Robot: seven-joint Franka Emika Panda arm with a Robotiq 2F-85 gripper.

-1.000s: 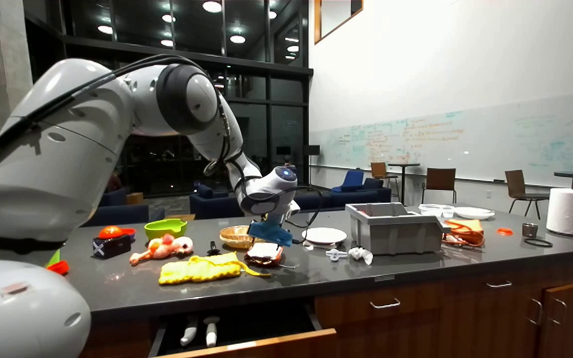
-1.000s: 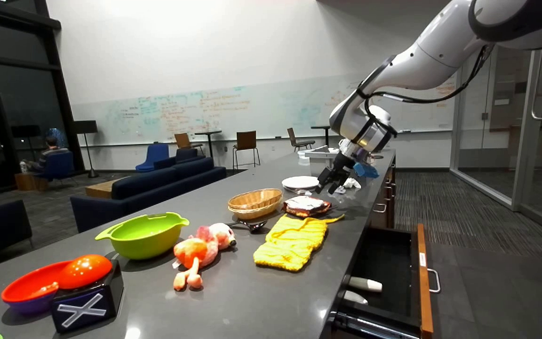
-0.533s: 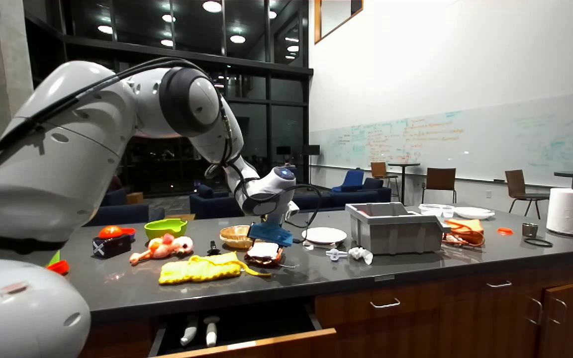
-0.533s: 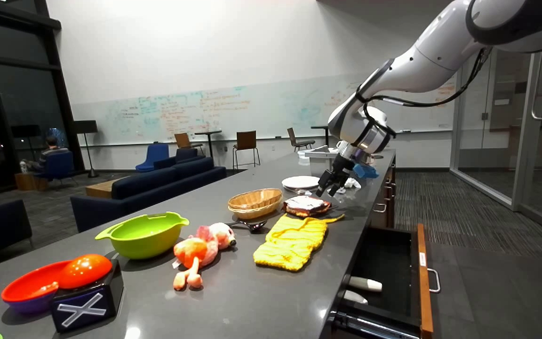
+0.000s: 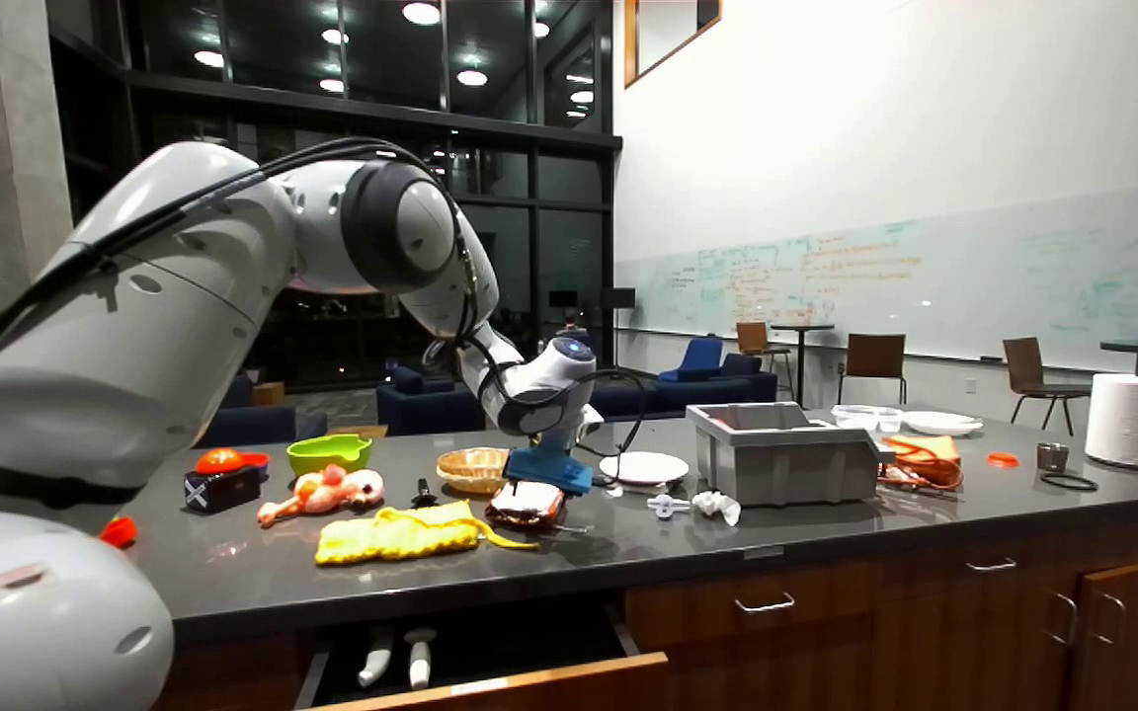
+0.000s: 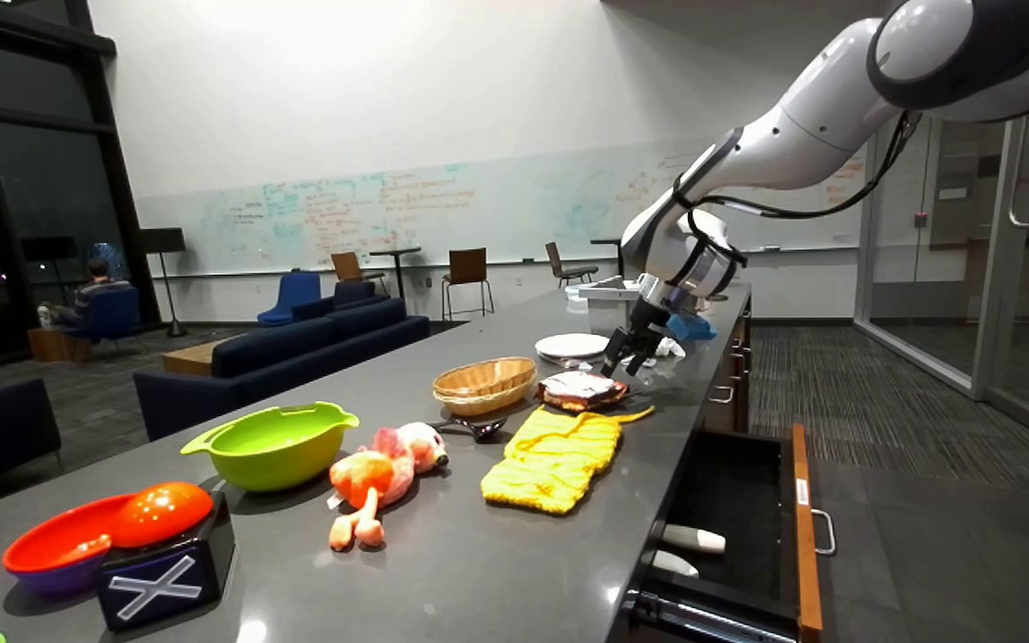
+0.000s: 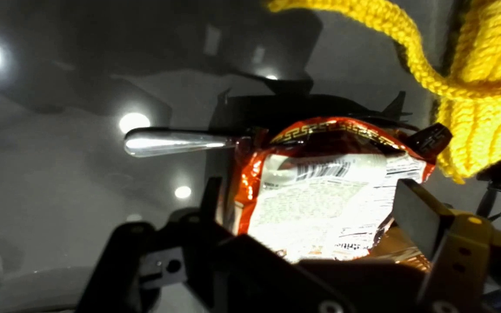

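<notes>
The arm (image 6: 796, 134) bends high at its elbow, then slopes down through the forearm to a wrist set low over the counter (image 5: 628, 541), the gripper (image 6: 622, 368) tilted with its fingers pointing down. The jaws stand wide apart — in the wrist view the packet (image 7: 320, 204), red with a white label, fills much of the gap between them. In an exterior view the fingertips hang close over the packet's edge; whether either touches it, I cannot tell. The packet lies label up on the counter, below the jaws. A shiny handle (image 7: 176, 142) pokes out from its side, ahead of the left-hand fingertip in the wrist view, with the other end hidden. A yellow knitted cloth (image 7: 485, 108) lies ahead and right of the right-hand fingertip in that view, its thin strap running across ahead of the jaws. In an exterior view the basket (image 6: 479, 404) sits left of the jaws, beside the packet, and the white plate (image 6: 564, 346) lies behind them, slightly left. The grey bin (image 5: 806, 469) stands right of the jaws in an exterior view — beyond the plate and well apart from the packet.
</notes>
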